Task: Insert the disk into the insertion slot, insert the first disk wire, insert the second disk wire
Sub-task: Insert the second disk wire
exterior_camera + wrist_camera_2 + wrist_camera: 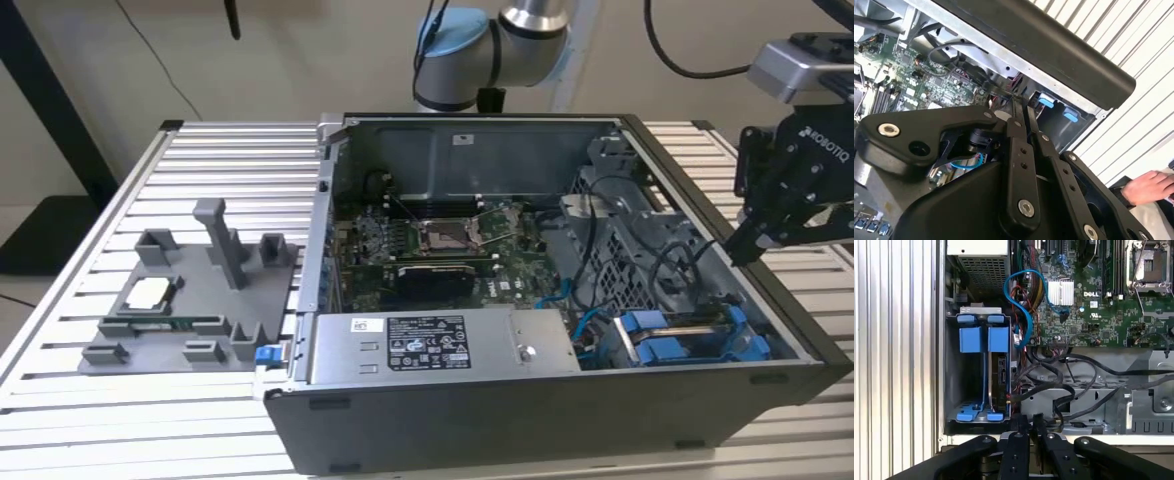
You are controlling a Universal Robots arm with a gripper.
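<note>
The insertion slot (954, 375), a grey metal cage with blue fittings, sits in the open case's corner, at the exterior view's lower right (641, 345). The disk (1000, 374) stands edge-on inside it, in its blue carrier (981, 339); in the exterior view the disk (694, 328) shows between blue pieces. Loose black wires (1054, 385) lie beside the cage, their plugs apart from the disk. My gripper (1031, 421) hangs just above the case wall near the cage, nearly shut, most likely with something thin between its fingers. It also shows in the exterior view (741, 252) and the second wrist view (1021, 107).
A blue cable (1021, 315) loops over the motherboard (1104, 295). The silver power-supply box (441, 340) fills the case's front. A grey fixture tray (187, 300) lies on the slatted table at the exterior view's left. A person's hand (1149, 186) rests beside the case.
</note>
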